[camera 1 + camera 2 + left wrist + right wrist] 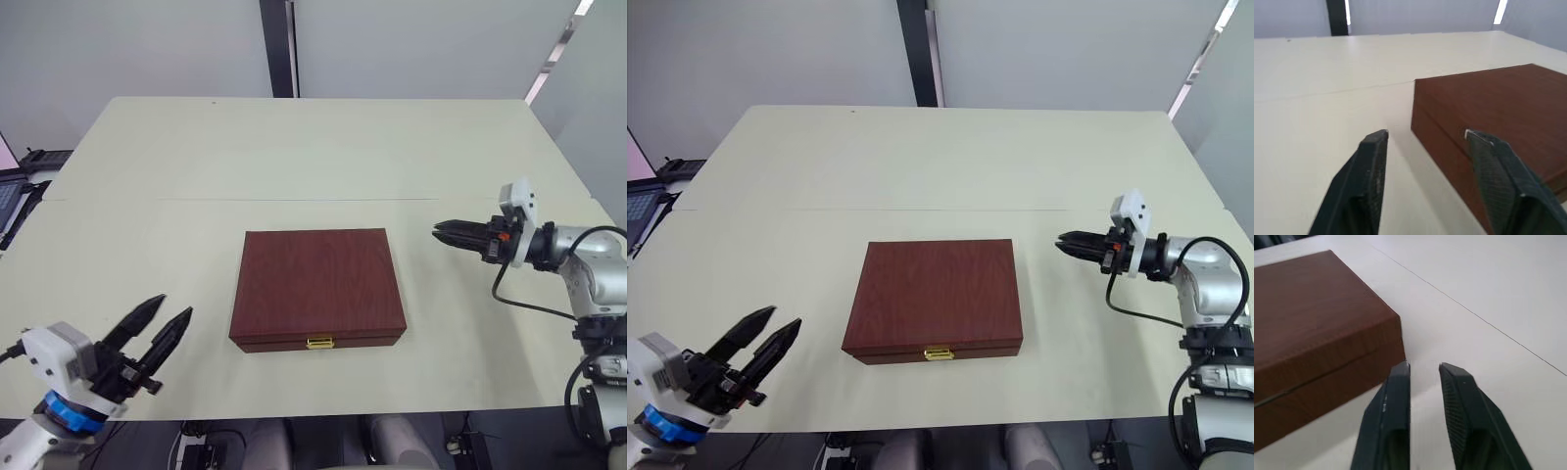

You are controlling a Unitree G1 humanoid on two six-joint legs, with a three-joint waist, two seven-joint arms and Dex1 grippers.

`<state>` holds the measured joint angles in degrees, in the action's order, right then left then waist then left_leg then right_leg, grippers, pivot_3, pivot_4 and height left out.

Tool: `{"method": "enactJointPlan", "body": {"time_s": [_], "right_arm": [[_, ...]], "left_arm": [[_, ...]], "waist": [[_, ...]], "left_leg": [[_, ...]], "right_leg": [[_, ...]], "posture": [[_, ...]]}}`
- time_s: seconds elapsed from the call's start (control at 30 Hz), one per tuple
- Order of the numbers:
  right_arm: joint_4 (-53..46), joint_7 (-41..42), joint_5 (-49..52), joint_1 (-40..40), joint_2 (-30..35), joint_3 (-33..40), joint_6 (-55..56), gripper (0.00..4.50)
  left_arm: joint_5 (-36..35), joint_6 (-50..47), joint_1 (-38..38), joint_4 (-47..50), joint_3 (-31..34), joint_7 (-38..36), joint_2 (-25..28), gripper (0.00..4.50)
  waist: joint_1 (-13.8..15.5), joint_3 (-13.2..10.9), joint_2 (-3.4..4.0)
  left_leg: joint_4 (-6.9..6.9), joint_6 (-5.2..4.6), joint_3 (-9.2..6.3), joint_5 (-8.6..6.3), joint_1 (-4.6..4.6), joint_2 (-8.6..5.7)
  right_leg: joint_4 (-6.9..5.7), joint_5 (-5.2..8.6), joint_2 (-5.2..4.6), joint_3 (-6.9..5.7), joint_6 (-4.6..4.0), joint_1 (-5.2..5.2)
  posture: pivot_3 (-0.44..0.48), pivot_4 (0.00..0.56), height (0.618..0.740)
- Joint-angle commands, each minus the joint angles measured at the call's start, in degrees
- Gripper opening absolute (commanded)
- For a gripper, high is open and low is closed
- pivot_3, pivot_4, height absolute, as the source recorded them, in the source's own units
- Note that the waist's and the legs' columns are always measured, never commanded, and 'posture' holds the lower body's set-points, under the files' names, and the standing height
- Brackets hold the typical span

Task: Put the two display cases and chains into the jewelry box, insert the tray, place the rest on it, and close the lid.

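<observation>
The brown wooden jewelry box point(316, 284) lies in the middle of the table, its lid down and its brass clasp point(319, 342) facing the near edge. My left gripper point(175, 305) hovers at the near left, open and empty, pointing toward the box's left side point(1498, 107). My right gripper point(436, 233) sits just right of the box's far right corner point(1312, 323). It is open by a narrow gap with nothing between its fingers. The display cases, chains and tray are out of view.
The cream table point(294, 157) has a thin seam line across it behind the box. Dark equipment point(15, 196) sits off the table's left edge. A dark pillar point(277, 49) stands behind the far edge.
</observation>
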<state>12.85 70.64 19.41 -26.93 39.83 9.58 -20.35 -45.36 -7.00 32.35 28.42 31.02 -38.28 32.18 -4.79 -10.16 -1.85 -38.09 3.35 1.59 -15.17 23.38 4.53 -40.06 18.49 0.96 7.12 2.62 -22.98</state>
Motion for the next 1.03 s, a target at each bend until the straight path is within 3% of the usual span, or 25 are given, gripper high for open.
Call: {"method": "enactJointPlan", "body": {"time_s": [0.03, 0.1, 0.17, 0.27, 0.3, 0.6, 1.03], "right_arm": [[-3.9, -2.9, 2.1, 4.0, 0.8, 3.7, 1.2, 2.19], [-4.9, -4.1, 2.1, 7.0, 0.5, 4.2, 2.1, 2.74], [-5.6, -5.3, 2.0, 9.8, 0.2, 4.6, 3.0, 3.33], [-5.3, -7.3, 2.3, 13.5, -0.3, 5.8, 4.7, 4.39], [-4.9, -7.5, 2.1, 14.5, 0.0, 5.9, 5.3, 4.48], [4.1, -6.1, 0.4, 18.1, 4.3, 6.5, 11.6, 4.48], [3.8, -6.5, 1.4, 18.8, 5.0, 6.8, 11.7, 4.48]], "left_arm": [[-1.3, -2.6, -5.3, -7.2, 3.3, -1.5, 3.2, 3.81], [0.2, -3.2, -8.9, -11.7, 2.6, -3.6, 5.1, 4.44], [2.3, -3.8, -11.7, -15.5, 1.3, -4.9, 6.6, 4.50], [12.1, -1.3, -16.0, -23.4, -1.8, -3.1, 9.2, 4.50], [12.6, -0.9, -17.2, -25.1, -1.7, -4.1, 9.6, 4.50], [14.5, -2.5, -24.1, -33.6, -1.4, -11.5, 14.6, 4.50], [17.7, -3.2, -29.5, -39.3, -1.8, -15.3, 16.5, 4.50]], "waist": [[0.0, 0.0, 0.00], [0.0, 0.0, 0.02], [-0.1, 0.0, 0.02], [0.0, 0.0, 0.02], [0.0, 0.0, 0.02], [-0.1, 0.0, 0.01], [0.1, 0.0, 0.02]], "left_leg": [[0.00, 0.00, -0.02, 0.00, -0.04, 0.00], [0.00, 0.01, 0.00, 0.00, -0.31, 0.00], [0.02, 0.01, 0.00, -0.01, -0.64, -0.01], [0.01, 0.01, 0.02, 0.00, -0.70, -0.01], [0.01, 0.02, 0.00, 0.00, -0.71, -0.01], [0.02, 0.02, 0.05, 0.00, -0.70, 0.01], [0.04, 0.03, 0.04, 0.00, -0.68, 0.01]], "right_leg": [[0.00, 0.00, 0.00, -0.02, 0.00, 0.05], [0.01, 0.00, 0.00, 0.00, 0.00, 0.34], [0.09, 0.01, 0.00, 0.00, 0.00, 0.72], [0.08, 0.01, 0.00, 0.01, 0.01, 0.78], [0.08, 0.01, 0.00, -0.01, 0.01, 0.79], [0.08, 0.01, -0.02, 0.00, 0.01, 0.78], [0.08, 0.00, -0.03, -0.02, 0.02, 0.78]], "posture": [[0.000, 0.150, 0.740], [0.000, 0.150, 0.740], [0.000, 0.150, 0.740], [0.000, 0.150, 0.740], [0.000, 0.150, 0.740], [0.000, 0.150, 0.740], [0.000, 0.150, 0.740]]}}
